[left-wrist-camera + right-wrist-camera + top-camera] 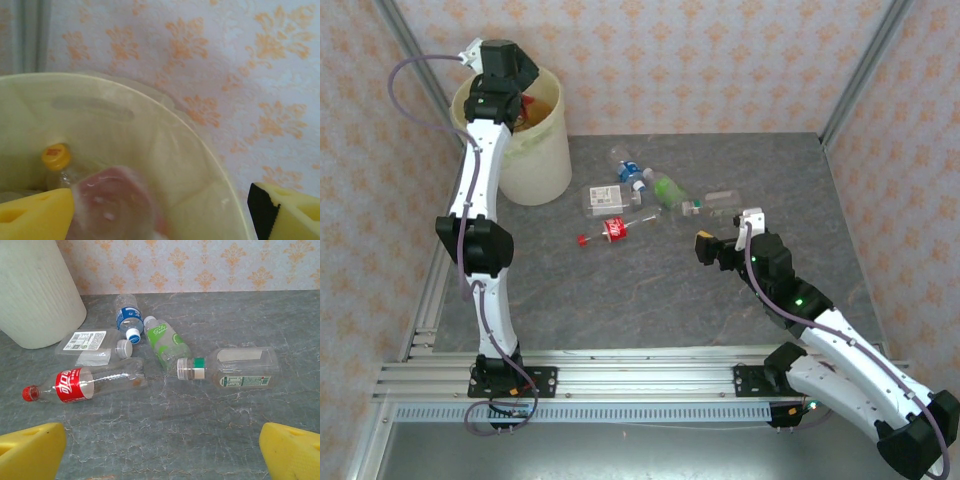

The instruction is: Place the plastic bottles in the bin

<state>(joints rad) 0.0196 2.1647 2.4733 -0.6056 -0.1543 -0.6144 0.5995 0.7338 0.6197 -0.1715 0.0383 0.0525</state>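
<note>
Left arm reaches to the far left corner. The left gripper hangs over the mouth of the bin, jaws spread wide, yellow pads well apart. Between them sits a blurred clear bottle with a pinkish tint, close against the left pad and free of the right one. I judge it loose and dropping rather than pinched. Below it, inside the liner, a yellow-capped bottle lies near the far wall.

The step in hand looks like the drop. To do it well, I would leave the jaws wide until the bottle is clear of the pads. Then I would lift straight up, so that nothing catches the liner or the rim.

The right gripper hovers well above the table on the near right, jaws spread, holding nothing. Five bottles lie on their sides ahead of it.
- The green-capped bottle is on the right, nearest to this gripper.
- The green-label bottle is just left of it, its base almost touching the other's cap.
- The blue-label bottle is farthest.
- The white-label bottle is left of centre.
- The red-label bottle is nearest on the left.

For the next pick I would take the green-capped one across its body, not the cap. Clear plastic looks slippery and crushable. I would also wait for the left arm to leave the bin before bringing the right arm over.
</note>
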